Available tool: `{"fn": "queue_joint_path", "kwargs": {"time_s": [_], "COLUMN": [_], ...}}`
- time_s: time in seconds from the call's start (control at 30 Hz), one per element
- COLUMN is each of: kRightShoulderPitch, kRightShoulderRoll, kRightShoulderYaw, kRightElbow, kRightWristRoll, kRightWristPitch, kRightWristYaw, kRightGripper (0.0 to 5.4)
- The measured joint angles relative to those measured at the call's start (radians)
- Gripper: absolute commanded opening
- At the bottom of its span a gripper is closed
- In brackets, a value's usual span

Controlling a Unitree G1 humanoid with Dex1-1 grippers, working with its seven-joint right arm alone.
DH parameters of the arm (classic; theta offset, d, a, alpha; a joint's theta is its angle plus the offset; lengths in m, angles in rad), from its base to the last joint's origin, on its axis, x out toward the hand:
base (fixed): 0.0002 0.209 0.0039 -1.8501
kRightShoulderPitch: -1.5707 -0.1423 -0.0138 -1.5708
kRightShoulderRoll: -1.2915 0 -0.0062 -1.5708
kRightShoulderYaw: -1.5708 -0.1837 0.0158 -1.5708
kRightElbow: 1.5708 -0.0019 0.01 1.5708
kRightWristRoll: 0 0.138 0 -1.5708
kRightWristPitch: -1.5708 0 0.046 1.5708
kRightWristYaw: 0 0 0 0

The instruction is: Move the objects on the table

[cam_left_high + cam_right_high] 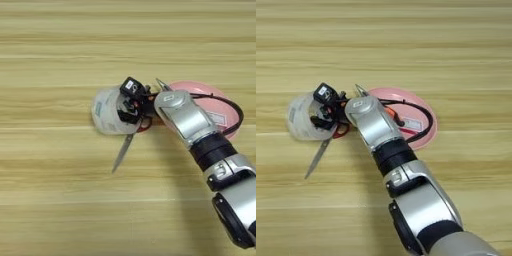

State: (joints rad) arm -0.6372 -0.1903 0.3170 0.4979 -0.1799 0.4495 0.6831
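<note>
The clear tape roll [107, 112] lies on the table [60, 200], left of centre. My right gripper [130, 103] sits over the roll's right rim, its black parts overlapping the roll. Just under the gripper lie the red-handled scissors [122, 152], blades pointing down-left and the handle mostly hidden. The pink round plate [423, 102] lies to the right, partly behind my silver forearm. On it is a small white-red label [412, 123]. The metal tip of the pliers [361, 90] pokes out above my wrist; most of the rest is covered.
My forearm [381, 132] crosses from the bottom right up to the centre, with a black cable [428, 117] looping over the plate. Bare wood-grain planks stretch along the far side, the left and the near side.
</note>
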Motion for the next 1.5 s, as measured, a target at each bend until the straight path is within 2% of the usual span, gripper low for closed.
{"fn": "queue_joint_path", "kwargs": {"time_s": [0.2, 0.9, 1.5], "kRightShoulderPitch": [0.003, -0.01, -0.024], "kRightShoulderRoll": [0.001, -0.002, -0.015], "kRightShoulderYaw": [0.0, -0.045, -0.05], "kRightElbow": [-0.002, -0.003, 0.007], "kRightWristRoll": [0.002, 0.021, 0.021], "kRightWristPitch": [-0.001, -0.022, -0.039], "kRightWristYaw": [0.0, -0.004, -0.008], "kRightGripper": [2.88, 1.57, 1.3]}}
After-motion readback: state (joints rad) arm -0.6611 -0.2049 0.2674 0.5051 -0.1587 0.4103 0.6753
